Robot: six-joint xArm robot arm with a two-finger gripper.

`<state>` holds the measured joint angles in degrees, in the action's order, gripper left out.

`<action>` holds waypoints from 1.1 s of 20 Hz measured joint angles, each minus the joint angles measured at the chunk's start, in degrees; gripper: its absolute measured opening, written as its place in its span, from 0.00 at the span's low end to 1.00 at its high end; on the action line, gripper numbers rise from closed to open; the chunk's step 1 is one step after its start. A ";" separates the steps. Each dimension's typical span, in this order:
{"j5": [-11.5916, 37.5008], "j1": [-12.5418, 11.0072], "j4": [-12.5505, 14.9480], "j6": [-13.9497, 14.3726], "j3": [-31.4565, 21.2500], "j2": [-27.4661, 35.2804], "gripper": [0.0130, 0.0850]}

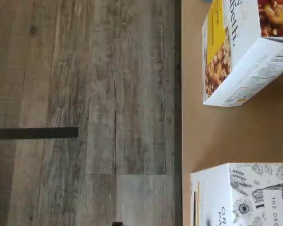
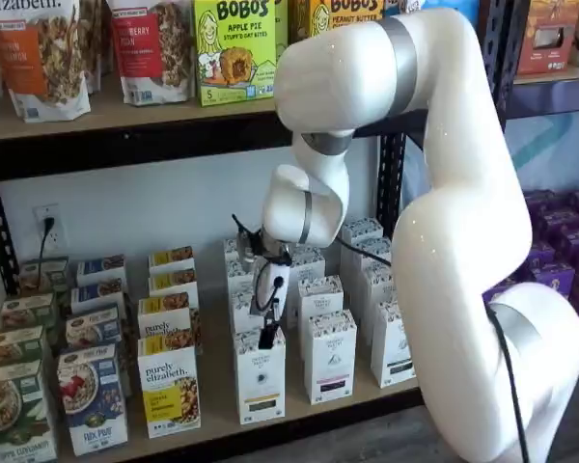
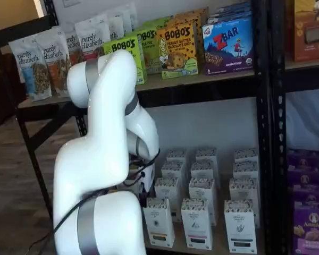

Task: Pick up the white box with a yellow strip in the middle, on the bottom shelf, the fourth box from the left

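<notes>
Your gripper (image 2: 266,326) hangs in front of the bottom shelf (image 2: 299,405), jaws released, holding nothing. The white box (image 2: 260,374) stands directly below the fingertips, front row; a purely elizabeth box (image 2: 169,398) sits just beside it.

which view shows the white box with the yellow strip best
A shelf view: the white box stands front-on in the front row, below the claw, yellow strip plain. In the wrist view only its patterned top and part of its front show. In the other shelf view it shows too.
</notes>
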<state>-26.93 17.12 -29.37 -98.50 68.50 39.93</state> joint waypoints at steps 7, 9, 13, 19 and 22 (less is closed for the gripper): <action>2.07 1.03 0.24 1.10 2.08 2.31 1.00; 3.51 1.29 -0.41 0.68 2.35 2.95 1.00; 5.74 1.24 1.03 1.71 3.17 4.63 1.00; 7.30 0.69 2.36 2.20 5.55 7.71 1.00; 7.28 0.48 2.96 2.56 7.30 9.36 1.00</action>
<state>-19.65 17.61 -26.41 -95.94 75.80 49.29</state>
